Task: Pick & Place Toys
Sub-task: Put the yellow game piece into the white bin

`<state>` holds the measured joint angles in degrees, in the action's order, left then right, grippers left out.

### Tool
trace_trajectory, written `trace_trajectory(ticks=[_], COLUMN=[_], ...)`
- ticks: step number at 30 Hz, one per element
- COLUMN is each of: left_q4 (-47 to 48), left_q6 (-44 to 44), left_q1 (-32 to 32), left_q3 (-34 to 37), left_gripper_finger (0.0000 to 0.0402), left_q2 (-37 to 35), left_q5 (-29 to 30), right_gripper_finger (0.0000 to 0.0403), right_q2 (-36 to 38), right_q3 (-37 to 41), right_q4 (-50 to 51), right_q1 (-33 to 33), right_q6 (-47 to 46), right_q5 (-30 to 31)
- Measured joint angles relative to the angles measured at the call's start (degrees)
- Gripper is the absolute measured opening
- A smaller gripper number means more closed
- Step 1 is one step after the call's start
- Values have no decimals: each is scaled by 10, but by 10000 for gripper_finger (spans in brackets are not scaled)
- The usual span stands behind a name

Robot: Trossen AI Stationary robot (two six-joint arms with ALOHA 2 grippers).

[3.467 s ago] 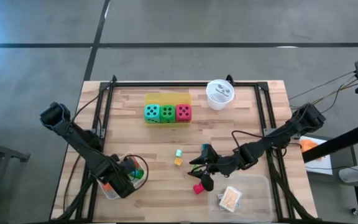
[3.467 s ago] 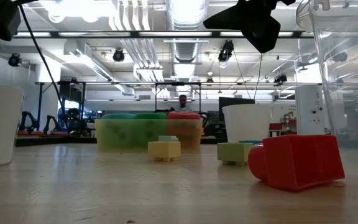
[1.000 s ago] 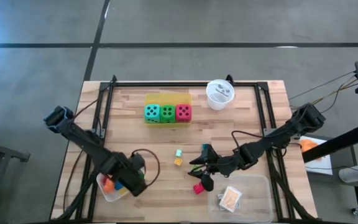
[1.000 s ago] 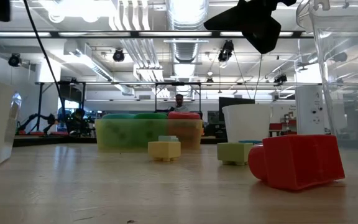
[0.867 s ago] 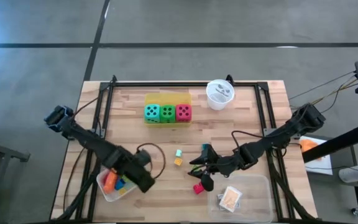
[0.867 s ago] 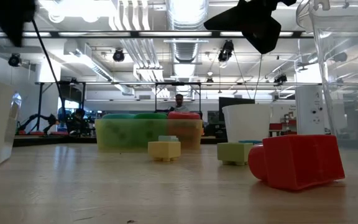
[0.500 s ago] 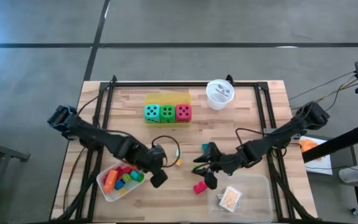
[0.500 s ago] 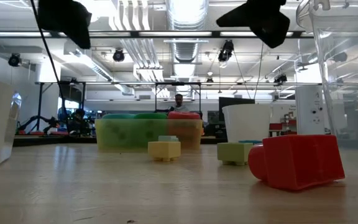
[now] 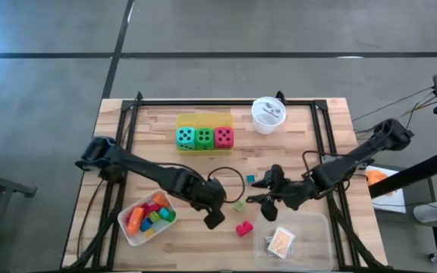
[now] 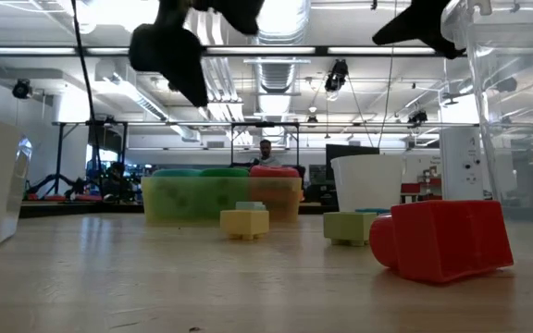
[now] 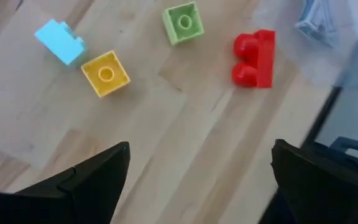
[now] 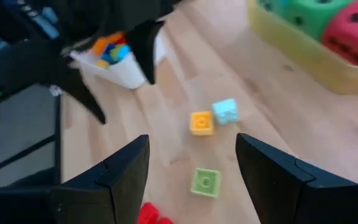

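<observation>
Loose toys lie mid-table: a red block (image 9: 243,228), a green block (image 9: 239,205), a teal one (image 9: 250,180). A yellow block (image 11: 105,73) and a light blue block (image 11: 59,42) show past my left gripper's fingers. Three dice (image 9: 204,137) sit in a yellow tray at the far side. My left gripper (image 9: 209,206) hangs open above the loose blocks, holding nothing. My right gripper (image 9: 267,195) hovers open just right of them, also holding nothing. In the low view both grippers (image 10: 179,51) (image 10: 424,23) are well above the tabletop.
A white tray (image 9: 131,231) with several bright blocks stands near the front left. A clear tray (image 9: 313,227) holding cards (image 9: 281,241) is at the front right. A round white cup (image 9: 268,114) stands at the far side. A person shows far off in the room.
My left gripper has swung from over the white tray toward the table's right, and now hangs over the loose blocks at mid-table. My right gripper has drawn back toward the right edge, uncovering the green block. No loose block has moved.
</observation>
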<state>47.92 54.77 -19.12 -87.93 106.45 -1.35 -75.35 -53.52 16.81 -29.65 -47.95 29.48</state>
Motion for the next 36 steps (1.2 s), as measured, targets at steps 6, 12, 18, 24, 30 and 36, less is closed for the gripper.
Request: trace_trajectory(ticks=[6,12,18,24,30,36], left_q4=[-4,-1,18,30,26,17], left_q6=[-9,7,38,42,43,90], left_q1=[17,45,70,82,81,77], left_q3=[-18,-18,-18,-18,-14,21], left_gripper_finger=[378,378,379,379,379,379], left_q2=[56,101,125,128,128,128], left_q5=[-2,8,45,79,98,95], right_gripper_finger=[235,235,235,235,235,235], right_q2=[35,31,11,15,19,16], right_q3=[2,3,4,4,4,4], right_q4=[80,88,99,105,103,102], right_q1=[-2,-2,-6,-6,-7,-13], right_q6=[-29,-28,-20,-2,1,0], right_q5=[12,23,33,35,37,37])
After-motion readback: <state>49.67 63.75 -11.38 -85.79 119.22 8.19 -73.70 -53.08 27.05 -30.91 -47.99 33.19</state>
